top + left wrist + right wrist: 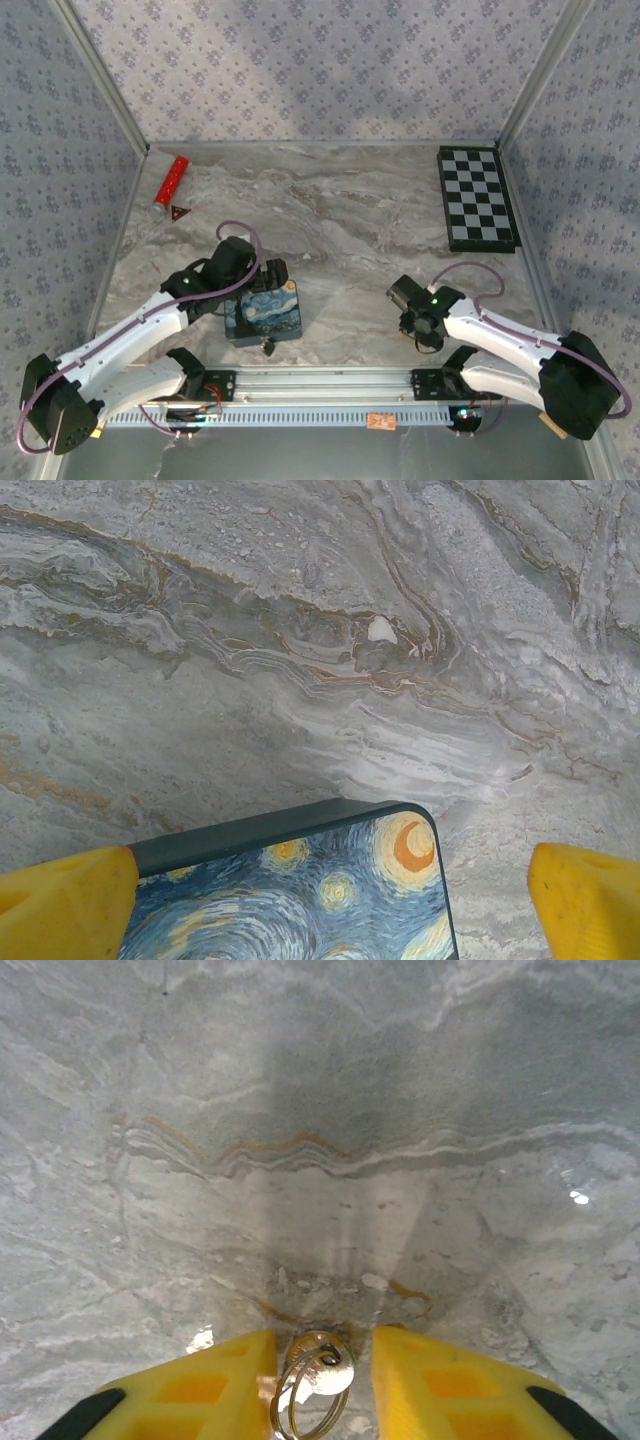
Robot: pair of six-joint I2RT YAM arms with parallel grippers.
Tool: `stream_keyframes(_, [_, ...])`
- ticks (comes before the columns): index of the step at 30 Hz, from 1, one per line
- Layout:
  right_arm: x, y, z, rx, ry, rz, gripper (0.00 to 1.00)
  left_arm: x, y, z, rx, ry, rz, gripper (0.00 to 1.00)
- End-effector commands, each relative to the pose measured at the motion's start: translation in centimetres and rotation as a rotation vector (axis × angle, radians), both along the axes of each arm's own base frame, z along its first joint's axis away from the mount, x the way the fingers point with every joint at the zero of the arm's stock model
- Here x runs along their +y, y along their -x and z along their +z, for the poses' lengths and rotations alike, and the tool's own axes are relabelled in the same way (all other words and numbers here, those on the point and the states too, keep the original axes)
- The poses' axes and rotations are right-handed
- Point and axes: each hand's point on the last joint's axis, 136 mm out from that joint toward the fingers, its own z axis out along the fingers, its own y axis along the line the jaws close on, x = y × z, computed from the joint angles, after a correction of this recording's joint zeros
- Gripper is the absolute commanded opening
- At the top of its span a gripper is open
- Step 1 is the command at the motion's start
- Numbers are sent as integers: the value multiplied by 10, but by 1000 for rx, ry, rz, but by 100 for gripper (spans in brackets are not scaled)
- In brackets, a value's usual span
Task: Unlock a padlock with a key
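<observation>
The key (322, 1368), silvery with a wire ring, lies on the marble between my right gripper's (325, 1340) yellow fingers (215, 1385). That gripper is open by a narrow gap; the left finger touches the ring and the right one stands just clear. In the top view the right gripper (415, 318) points down at the table right of centre. The padlock (268, 345), a tiny blackish lump, sits at the near edge of the blue painted tin (263, 310). My left gripper (272, 273) hovers wide open over the tin's far corner (330, 880), holding nothing.
A red cylinder (170, 182) and a small dark-red triangle (180, 211) lie at the far left. A checkerboard (477, 198) rests at the far right by the wall. A metal rail (320, 385) runs along the near edge.
</observation>
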Motion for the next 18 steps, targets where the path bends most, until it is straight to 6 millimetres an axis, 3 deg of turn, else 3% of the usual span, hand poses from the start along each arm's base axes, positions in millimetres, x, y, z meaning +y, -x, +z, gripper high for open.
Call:
stream_keyframes(1, [5, -3, 0, -12, -15, 9, 28, 1, -3, 5, -28, -7, 2, 100])
stream_keyframes(18, [7, -7, 11, -71, -61, 2, 11, -5, -6, -1, -10, -14, -10, 100])
